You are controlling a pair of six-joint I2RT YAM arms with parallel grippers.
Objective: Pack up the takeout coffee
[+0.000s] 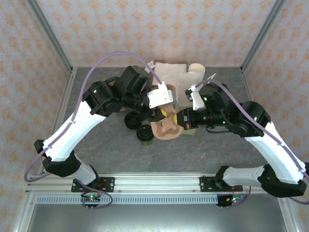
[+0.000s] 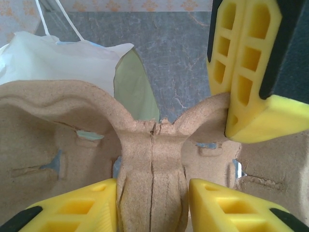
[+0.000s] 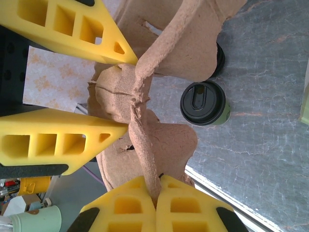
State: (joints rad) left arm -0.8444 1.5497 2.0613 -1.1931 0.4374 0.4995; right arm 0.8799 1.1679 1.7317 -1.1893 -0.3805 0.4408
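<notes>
top view, cup: The cup (image 1: pixel 145 134) stands upright on the table (image 1: pixel 96 154) with its lid on. It is just beside the left edge of the carrier (image 1: pixel 164 126) and sits in none of its wells.
top view, around it: A loose lid (image 1: pixel 131 121) lies just beside the cup. The bag (image 1: pixel 169 75) stands behind the carrier.
left wrist, left gripper: The left gripper (image 2: pixel 152 193) straddles the carrier's centre ridge with a finger pressed on each side, clamped on it. The ridge shows a crack down its middle.
right wrist, right gripper: The right gripper (image 3: pixel 158 186) has its fingers squeezed together on a thin pulp wall of the carrier.
right wrist, cup: The cup stands free beyond the carrier, and neither gripper touches it. The dark round shape behind the pulp is probably the loose lid, but it is mostly hidden.
handling: The paper wall is likely soft and would dent under a hard squeeze. The plastic lid looks slick and may pop off. The cup's weight depends on its fill, which cannot be seen.
hold: Grip the paper wall just below the lid rim, gently, and keep the cup upright.
</notes>
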